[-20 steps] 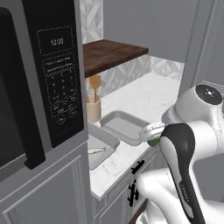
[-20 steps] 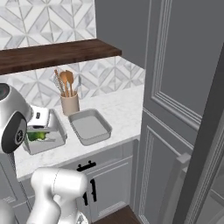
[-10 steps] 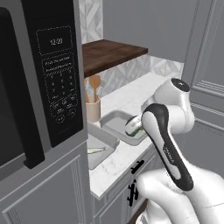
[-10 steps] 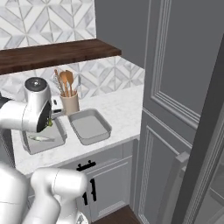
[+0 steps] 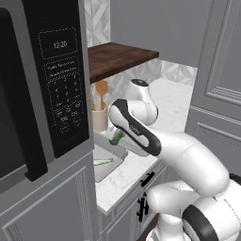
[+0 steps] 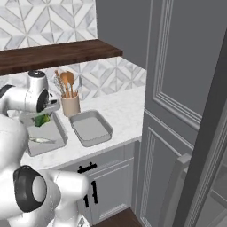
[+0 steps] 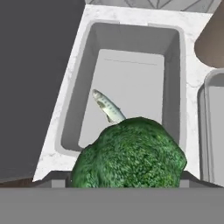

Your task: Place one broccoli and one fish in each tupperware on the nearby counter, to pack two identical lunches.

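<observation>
My gripper (image 6: 43, 116) is shut on a green broccoli (image 7: 129, 153), which covers the fingertips in the hand view. It hangs just above the left tupperware (image 6: 57, 133), a light-grey tray. One small silvery fish (image 7: 108, 107) lies inside this tray, also seen as the fish (image 6: 41, 140) near its front. In the left base view the broccoli (image 5: 116, 137) sits under the hand over the same tupperware (image 5: 115, 164). The second tupperware (image 6: 106, 133) stands to the right on the white counter (image 6: 124, 111) with nothing in it.
A beige utensil holder (image 6: 70, 104) with wooden spoons stands behind the trays against the tiled wall. A dark wooden shelf (image 6: 57, 53) runs above. A black microwave (image 5: 56, 94) hangs close on the left, and tall grey cabinet doors (image 6: 177, 88) stand on the right.
The arm has swung round and stretched out over the counter, carrying the broccoli over the tray that holds the fish. The grip on the broccoli is unchanged.
</observation>
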